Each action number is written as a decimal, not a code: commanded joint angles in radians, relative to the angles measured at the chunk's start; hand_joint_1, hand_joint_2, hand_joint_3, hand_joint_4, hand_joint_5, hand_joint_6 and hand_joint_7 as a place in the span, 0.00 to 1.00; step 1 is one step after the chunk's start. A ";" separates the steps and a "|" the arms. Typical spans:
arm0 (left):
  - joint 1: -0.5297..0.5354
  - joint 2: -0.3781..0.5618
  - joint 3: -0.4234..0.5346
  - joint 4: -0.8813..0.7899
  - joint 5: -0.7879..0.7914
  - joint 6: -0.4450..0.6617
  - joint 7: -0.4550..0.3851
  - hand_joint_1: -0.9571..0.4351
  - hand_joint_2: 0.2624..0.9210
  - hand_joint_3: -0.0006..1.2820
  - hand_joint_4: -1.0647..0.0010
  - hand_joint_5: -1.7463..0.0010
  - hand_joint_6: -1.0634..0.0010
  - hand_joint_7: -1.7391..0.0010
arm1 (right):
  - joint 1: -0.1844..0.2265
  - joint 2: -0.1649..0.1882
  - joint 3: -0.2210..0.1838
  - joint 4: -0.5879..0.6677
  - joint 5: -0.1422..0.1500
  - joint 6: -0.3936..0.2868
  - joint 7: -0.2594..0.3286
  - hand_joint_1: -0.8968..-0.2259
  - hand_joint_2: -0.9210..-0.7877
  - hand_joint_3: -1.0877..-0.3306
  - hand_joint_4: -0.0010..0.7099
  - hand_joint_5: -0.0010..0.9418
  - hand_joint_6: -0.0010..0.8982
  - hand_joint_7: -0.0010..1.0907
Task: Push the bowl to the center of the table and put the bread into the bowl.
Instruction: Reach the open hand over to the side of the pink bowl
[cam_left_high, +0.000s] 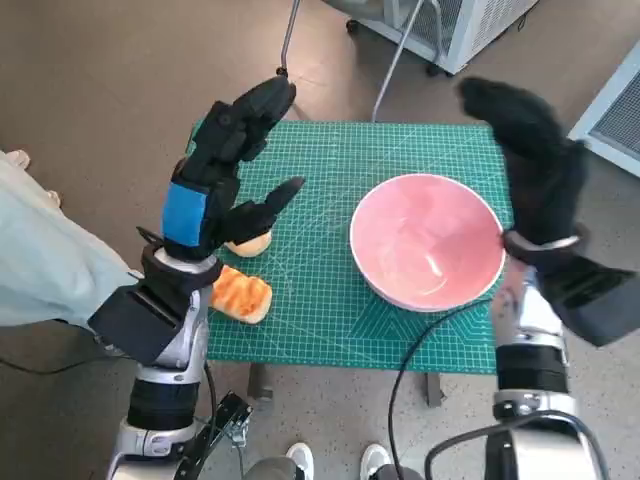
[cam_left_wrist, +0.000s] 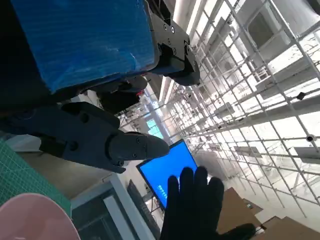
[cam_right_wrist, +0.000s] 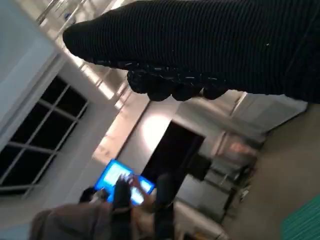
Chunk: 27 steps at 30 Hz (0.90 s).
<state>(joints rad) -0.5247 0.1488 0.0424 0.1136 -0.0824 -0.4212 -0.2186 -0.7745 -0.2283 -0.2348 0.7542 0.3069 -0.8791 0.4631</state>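
Step in hand was the bowl push. My right hand (cam_left_high: 528, 150) stood raised, fingers spread, empty, just beside the bowl (cam_left_high: 427, 240). My left hand (cam_left_high: 232, 160) hovered open above the bread (cam_left_high: 240, 294). The bread's long axis ran across the desk (cam_left_high: 310, 290). Next move: lower right hand, press the rim inward.
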 joint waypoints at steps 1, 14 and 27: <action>0.005 -0.007 0.000 -0.006 0.003 -0.007 0.010 0.51 1.00 0.20 0.54 0.98 0.68 0.75 | 0.033 -0.028 -0.036 0.063 -0.037 -0.020 -0.066 0.36 0.00 0.35 0.32 0.00 0.00 0.63; 0.009 -0.017 -0.003 -0.001 -0.003 0.004 0.015 0.51 1.00 0.20 0.54 0.99 0.67 0.75 | 0.061 -0.085 -0.106 0.333 -0.090 -0.076 -0.204 0.44 0.00 0.32 0.32 0.00 0.00 0.60; 0.008 -0.012 0.001 0.002 -0.025 0.022 -0.005 0.51 1.00 0.20 0.55 0.99 0.69 0.75 | 0.100 -0.077 -0.105 0.497 -0.146 0.017 -0.326 0.51 0.00 0.28 0.30 0.00 0.00 0.62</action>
<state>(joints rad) -0.5245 0.1349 0.0409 0.1139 -0.0941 -0.4110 -0.2163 -0.7064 -0.3194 -0.3365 1.2171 0.1655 -0.9040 0.1575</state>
